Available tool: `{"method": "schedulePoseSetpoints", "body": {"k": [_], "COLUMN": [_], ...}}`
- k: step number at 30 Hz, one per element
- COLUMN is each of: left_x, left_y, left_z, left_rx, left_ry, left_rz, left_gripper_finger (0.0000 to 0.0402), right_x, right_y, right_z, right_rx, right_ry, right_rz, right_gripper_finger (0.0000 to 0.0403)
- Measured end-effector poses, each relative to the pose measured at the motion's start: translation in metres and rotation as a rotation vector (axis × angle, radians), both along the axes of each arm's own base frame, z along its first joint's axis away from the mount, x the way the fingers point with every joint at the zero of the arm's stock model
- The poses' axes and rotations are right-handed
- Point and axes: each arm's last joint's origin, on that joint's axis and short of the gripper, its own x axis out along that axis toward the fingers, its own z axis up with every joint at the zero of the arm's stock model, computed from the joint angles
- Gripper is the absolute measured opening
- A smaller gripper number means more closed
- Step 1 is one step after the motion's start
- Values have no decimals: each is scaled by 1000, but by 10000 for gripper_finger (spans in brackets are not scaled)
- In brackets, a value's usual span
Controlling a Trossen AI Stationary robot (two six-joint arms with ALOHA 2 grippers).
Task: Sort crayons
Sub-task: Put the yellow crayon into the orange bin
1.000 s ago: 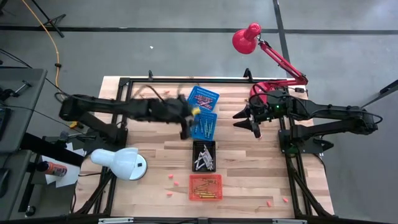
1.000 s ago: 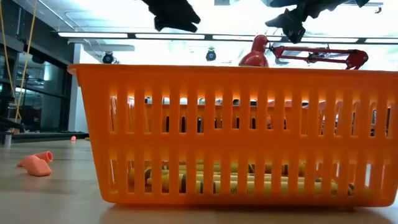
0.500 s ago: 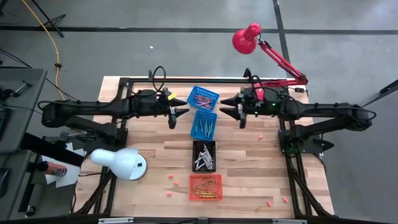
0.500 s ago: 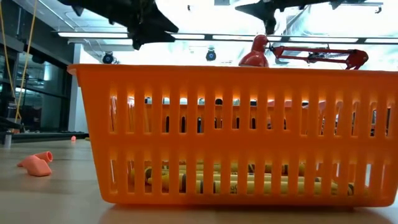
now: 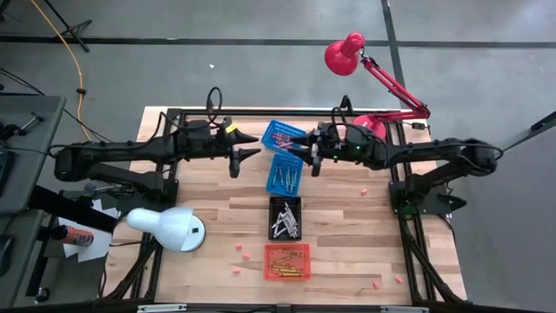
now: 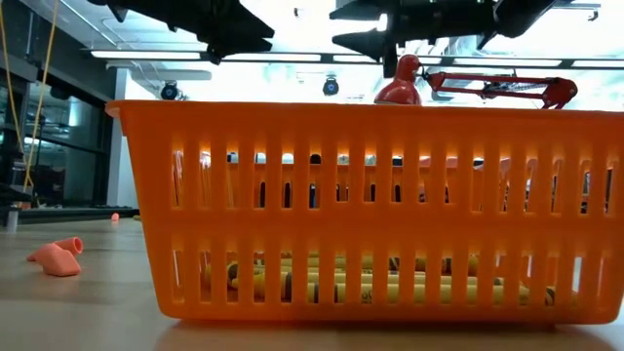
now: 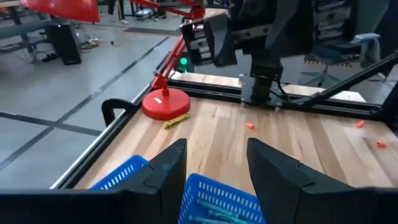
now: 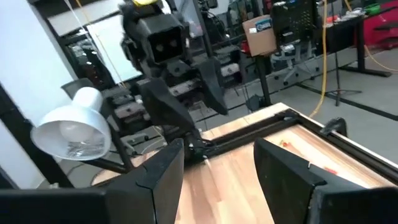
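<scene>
No text, label, brand, number or sign can be read anywhere; the box on the shelf in the right wrist view bears an unreadable mark.

Changes, placed relative to upper blue basket (image 5: 284, 136):

- Left gripper (image 5: 246, 147): a second ago high beside lower blue basket, just below-left of upper one; since lifted, arm swung back and straightened; now level, just left of upper blue basket, fingers apart and pointing at it
- Right gripper (image 5: 301, 152): a second ago right of upper blue basket, pointing left and tilted down; since turned level and slid closer; now just right of it, at its lower right corner, fingers apart
</scene>
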Motion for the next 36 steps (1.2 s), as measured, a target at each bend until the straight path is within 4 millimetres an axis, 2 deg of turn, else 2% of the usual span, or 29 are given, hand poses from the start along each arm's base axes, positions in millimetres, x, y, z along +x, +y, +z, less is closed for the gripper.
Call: {"method": "schedulePoseSetpoints", "body": {"k": [10,17,23,26,29,32,36], "left_x": [-1,-1,-2,-4,-10,-19,-29], "left_y": [3,3,8,12,26,49,85], "left_z": [0,0,0,-1,-12,-34,-72], "left_rx": [-41,-140,-239,-223,-251,-305,-548], "left_ry": [-8,-32,-68,-79,-77,-7,64], "left_rz": [23,51,173,351,703,993,1246], "left_gripper_finger": [159,159,159,159,159,159,159], "right_x": [-1,-1,0,0,0,0,0], "right_y": [-4,-5,-5,-5,-5,-5,-5], "right_z": [8,7,4,3,0,-1,-2], "right_rx": [-56,-67,-63,-60,-56,-52,-50], "right_ry": [-87,-67,-44,-28,-4,14,26], "right_rz": [-14,-16,-15,-15,-14,-14,-14], "right_gripper_finger": [188,188,188,188,188,188,188]}}
